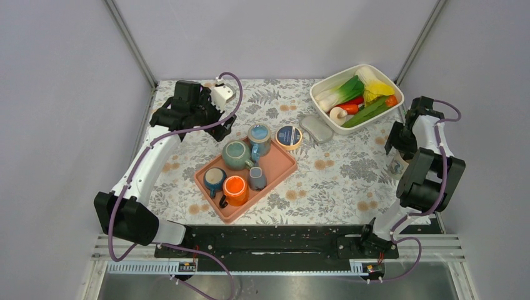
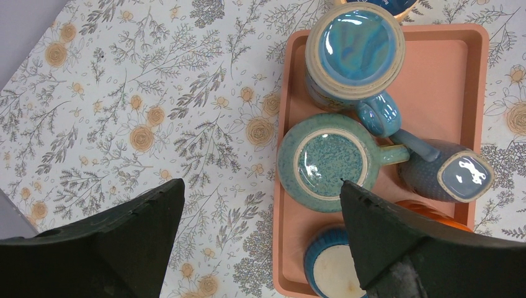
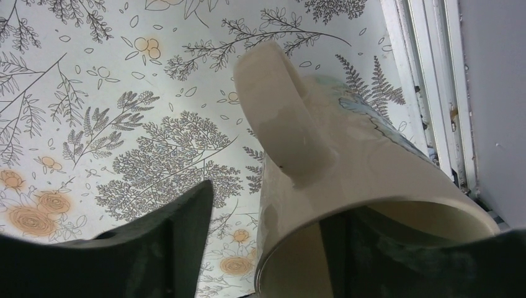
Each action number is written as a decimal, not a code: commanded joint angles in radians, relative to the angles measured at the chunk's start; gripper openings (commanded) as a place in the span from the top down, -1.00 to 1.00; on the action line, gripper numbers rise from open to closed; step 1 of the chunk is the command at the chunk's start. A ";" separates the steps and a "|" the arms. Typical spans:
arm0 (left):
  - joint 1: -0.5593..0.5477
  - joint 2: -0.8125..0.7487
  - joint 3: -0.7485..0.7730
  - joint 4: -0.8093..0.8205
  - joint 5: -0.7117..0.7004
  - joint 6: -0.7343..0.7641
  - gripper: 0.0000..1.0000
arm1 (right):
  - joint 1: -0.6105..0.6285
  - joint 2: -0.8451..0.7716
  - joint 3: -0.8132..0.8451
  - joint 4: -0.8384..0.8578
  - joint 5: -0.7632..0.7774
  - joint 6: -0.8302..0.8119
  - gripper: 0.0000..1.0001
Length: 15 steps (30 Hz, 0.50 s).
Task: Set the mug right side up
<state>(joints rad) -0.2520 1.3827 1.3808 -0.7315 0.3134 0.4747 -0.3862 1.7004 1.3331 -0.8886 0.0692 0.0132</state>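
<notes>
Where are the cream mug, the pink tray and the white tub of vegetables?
cream mug [image 3: 372,167], right wrist view, on its side wall.
pink tray [image 1: 281,165], top view, on a bare part of its floor.
white tub [image 1: 387,79], top view, on its far right rim.

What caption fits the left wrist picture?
Open left claw over an upside-down teal mug on a pink tray.

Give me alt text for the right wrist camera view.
A cream mug with a broad handle fills much of the right half of the frame, its mouth toward the camera, on a floral tablecloth. The dark fingers of the right gripper stand apart, one clear of the mug's side.
</notes>
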 commanded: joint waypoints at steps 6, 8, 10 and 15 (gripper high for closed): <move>0.007 -0.023 0.008 0.043 0.021 0.000 -0.98 | 0.025 -0.145 0.069 -0.037 0.026 0.008 -0.98; 0.007 -0.024 0.012 0.043 0.021 -0.004 -0.98 | 0.050 -0.173 0.095 -0.055 0.053 0.011 -0.99; 0.007 -0.024 0.014 0.042 0.021 -0.006 -0.98 | 0.081 -0.201 0.125 -0.069 0.084 0.012 -0.99; 0.010 -0.037 0.014 0.042 0.022 -0.014 -0.98 | 0.188 -0.260 0.213 -0.121 0.168 0.030 -0.99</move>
<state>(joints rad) -0.2520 1.3827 1.3808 -0.7311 0.3141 0.4728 -0.2760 1.5139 1.4620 -0.9581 0.1417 0.0235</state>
